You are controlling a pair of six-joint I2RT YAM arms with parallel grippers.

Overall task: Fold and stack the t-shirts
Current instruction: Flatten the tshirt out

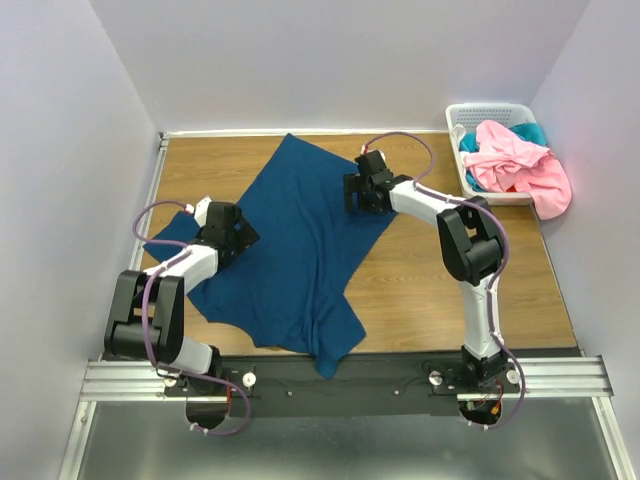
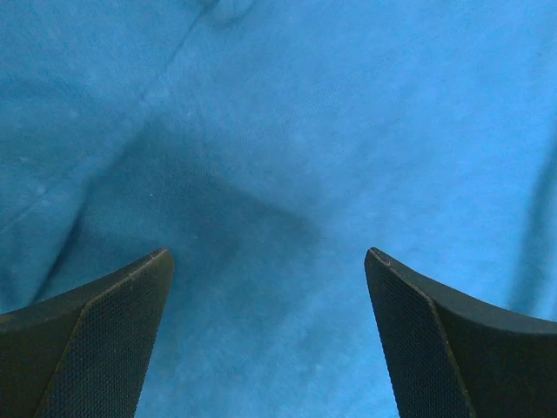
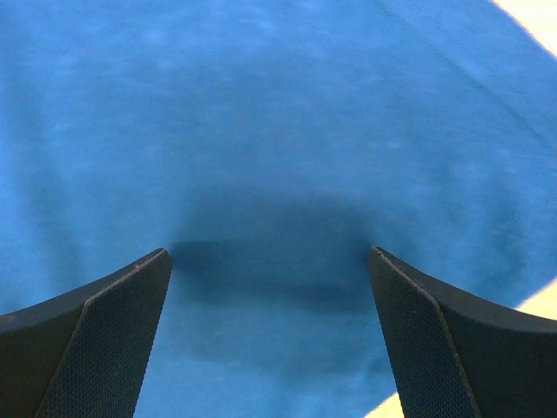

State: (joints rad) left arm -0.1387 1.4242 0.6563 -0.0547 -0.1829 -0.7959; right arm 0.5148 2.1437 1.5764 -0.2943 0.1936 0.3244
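Observation:
A large dark blue t-shirt [image 1: 290,250] lies spread out on the wooden table [image 1: 430,270], plain side up, with one corner hanging over the near edge. My left gripper [image 1: 238,236] hovers open just above its left side; the left wrist view shows my gripper [image 2: 268,261] wide apart over smooth blue cloth [image 2: 287,131]. My right gripper [image 1: 358,196] stands open low over the shirt's right edge, and in its wrist view the gripper [image 3: 270,257] has blue cloth [image 3: 261,113] and a little bare wood under it. A pink t-shirt [image 1: 520,165] and a brighter teal one [image 1: 530,132] sit bunched in the basket.
A white slatted basket [image 1: 488,108] stands at the back right corner, the pink cloth spilling over its front rim. White walls close the table on three sides. Bare wood [image 3: 540,300] shows right beside the shirt's edge under the right gripper.

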